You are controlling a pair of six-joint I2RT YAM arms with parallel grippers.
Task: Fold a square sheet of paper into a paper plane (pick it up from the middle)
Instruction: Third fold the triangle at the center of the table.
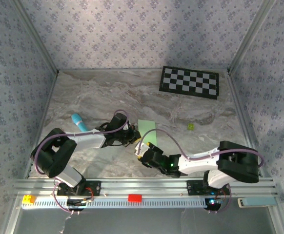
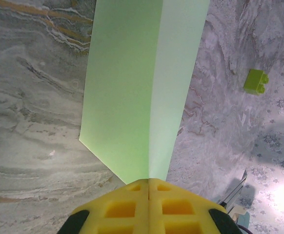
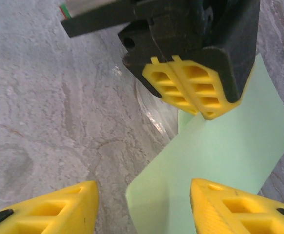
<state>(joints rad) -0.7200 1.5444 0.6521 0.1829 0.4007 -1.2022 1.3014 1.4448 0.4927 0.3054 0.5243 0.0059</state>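
The left gripper (image 2: 148,190) is closed tight on one end of the square sheet of paper (image 2: 132,97), which is creased down its centre and lies over the middle of the marble table (image 1: 83,92). The right gripper (image 3: 143,190) stands just beside the sheet with jaws apart, holding nothing. Free table lies around them, with a green brick (image 2: 255,81) near on the right and the checkerboard (image 1: 190,82) well apart at the far edge.

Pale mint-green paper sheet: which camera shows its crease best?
Left wrist: the pale mint-green paper sheet stretches away from the shut left jaws, its lengthwise crease plain. Right wrist shows a flat part below those jaws; the top view, a small patch between the arms.
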